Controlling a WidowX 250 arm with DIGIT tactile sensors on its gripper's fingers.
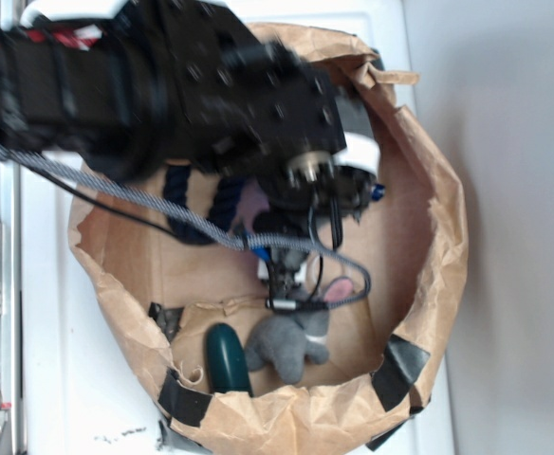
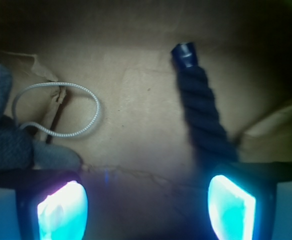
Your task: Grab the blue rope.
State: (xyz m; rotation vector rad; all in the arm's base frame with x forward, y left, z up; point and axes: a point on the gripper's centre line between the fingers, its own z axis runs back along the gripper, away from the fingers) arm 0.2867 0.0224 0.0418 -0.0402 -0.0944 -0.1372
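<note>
The blue rope (image 2: pixel 204 110) is thick, dark navy and twisted. It lies on the brown paper floor in the wrist view, its shiny capped end (image 2: pixel 185 54) pointing away, and its near part runs down to my right finger pad (image 2: pixel 231 207). My gripper (image 2: pixel 146 212) is open, with only bare paper between the glowing pads. In the exterior view the arm hides most of the rope (image 1: pixel 222 197); its blue cap (image 1: pixel 379 191) shows at the right. The gripper (image 1: pixel 282 284) hangs low inside the paper bowl.
A grey plush bunny (image 1: pixel 291 346) lies near the front wall, and it shows at the left in the wrist view (image 2: pixel 6 140). A dark green object (image 1: pixel 228 358) sits beside it. My thin grey braided cable (image 2: pixel 81 107) loops over the floor. Crumpled paper walls (image 1: pixel 443 209) ring everything.
</note>
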